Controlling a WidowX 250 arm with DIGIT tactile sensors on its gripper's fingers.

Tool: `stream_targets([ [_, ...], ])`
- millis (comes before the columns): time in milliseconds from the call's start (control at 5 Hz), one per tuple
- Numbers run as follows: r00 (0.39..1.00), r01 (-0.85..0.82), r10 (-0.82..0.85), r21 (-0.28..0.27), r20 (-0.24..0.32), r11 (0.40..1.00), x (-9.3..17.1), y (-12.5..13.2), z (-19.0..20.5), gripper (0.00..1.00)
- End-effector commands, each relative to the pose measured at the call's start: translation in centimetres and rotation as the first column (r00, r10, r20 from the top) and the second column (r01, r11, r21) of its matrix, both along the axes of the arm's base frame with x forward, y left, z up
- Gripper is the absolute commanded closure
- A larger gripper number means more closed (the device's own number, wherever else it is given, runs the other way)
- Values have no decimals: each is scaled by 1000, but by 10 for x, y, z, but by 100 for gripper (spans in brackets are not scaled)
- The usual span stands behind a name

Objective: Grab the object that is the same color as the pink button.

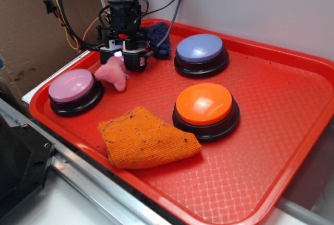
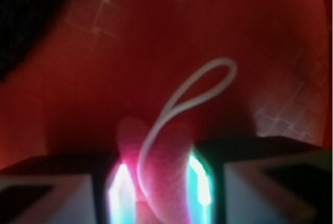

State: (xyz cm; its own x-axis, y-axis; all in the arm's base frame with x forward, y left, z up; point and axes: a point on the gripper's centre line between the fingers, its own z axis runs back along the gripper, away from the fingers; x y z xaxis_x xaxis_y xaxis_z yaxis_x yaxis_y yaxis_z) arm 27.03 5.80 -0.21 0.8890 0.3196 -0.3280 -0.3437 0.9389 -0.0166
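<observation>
Nearest the exterior camera ran a metal rail (image 1: 83, 183), and just behind it the red tray (image 1: 271, 146) held everything else. Toward its front edge lay the orange knitted cloth (image 1: 146, 139), with the orange button (image 1: 206, 107) just beside it to the right. Further back on the left sat the pink button (image 1: 73, 88), and close beside that was the fuzzy pink plush toy (image 1: 114, 72), resting on the tray with its upper end tucked under the gripper (image 1: 124, 57). From the wrist view, a pink lobe of the toy (image 2: 156, 177) sat between the two glowing fingers (image 2: 200, 180), a thin white loop (image 2: 195, 91) curling out ahead of it; the fingers appeared pressed against the toy on both sides, so the hand seemed closed on it, though blur made this uncertain. Judging from that, the reach and the squeeze looked done, while the lift was not, since the toy's lower end touched the tray. Beyond stood the lavender-blue button (image 1: 201, 51) and a dark blue cloth (image 1: 156, 36) by the rear rim. Behind the textured tray were a brown board on the left and a pale wall
</observation>
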Motion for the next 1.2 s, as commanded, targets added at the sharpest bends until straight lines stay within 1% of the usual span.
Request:
stream_targets([
  [0, 989, -138, 134, 65, 60, 988, -17, 24, 48, 100],
  [200, 944, -214, 188, 69, 270, 974, 6, 35, 94, 100],
  [400, 916, -138, 124, 10, 382, 990, 24, 6, 146, 100],
  [600, 914, -50, 20, 63, 404, 997, 27, -26, 194, 100],
  [800, 880, -65, 20, 78, 475, 995, 13, -53, 243, 100],
  [1000, 870, -103, 49, 83, 491, 991, -8, -64, 293, 100],
])
